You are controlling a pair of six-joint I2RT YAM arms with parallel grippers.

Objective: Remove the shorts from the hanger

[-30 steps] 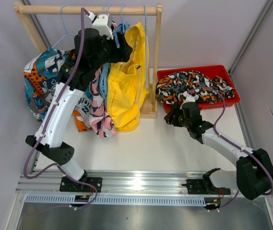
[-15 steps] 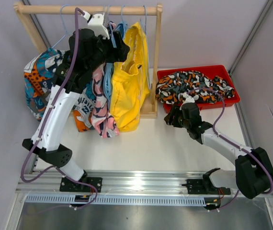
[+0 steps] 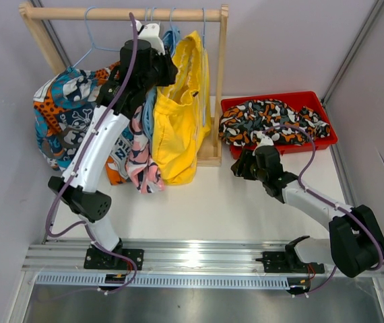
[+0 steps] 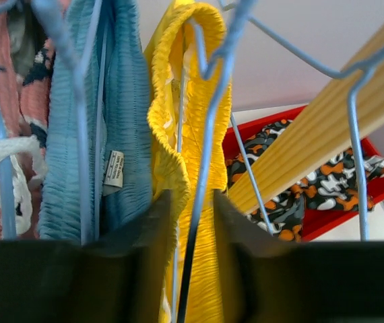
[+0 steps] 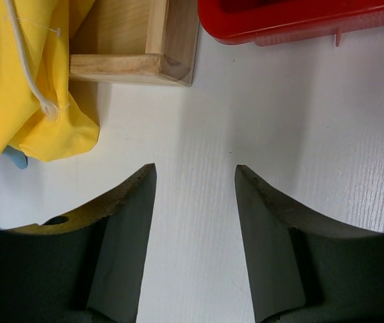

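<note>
Yellow shorts hang on a blue wire hanger at the right end of the wooden rail. My left gripper is up at their waistband. In the left wrist view its jaws are drawn in narrow around the yellow waistband and the hanger wire. Light blue shorts and pink shorts hang just left of it. Teal patchwork shorts hang at the far left. My right gripper hovers open over the table, nothing between its fingers.
A red tray at the back right holds black-orange-white blotched shorts. The rack's wooden foot stands just ahead of my right gripper, with the yellow shorts' hem beside it. Grey walls close in both sides.
My left arm has come down a little and its jaws have narrowed onto the yellow waistband. The right arm has stayed put.
</note>
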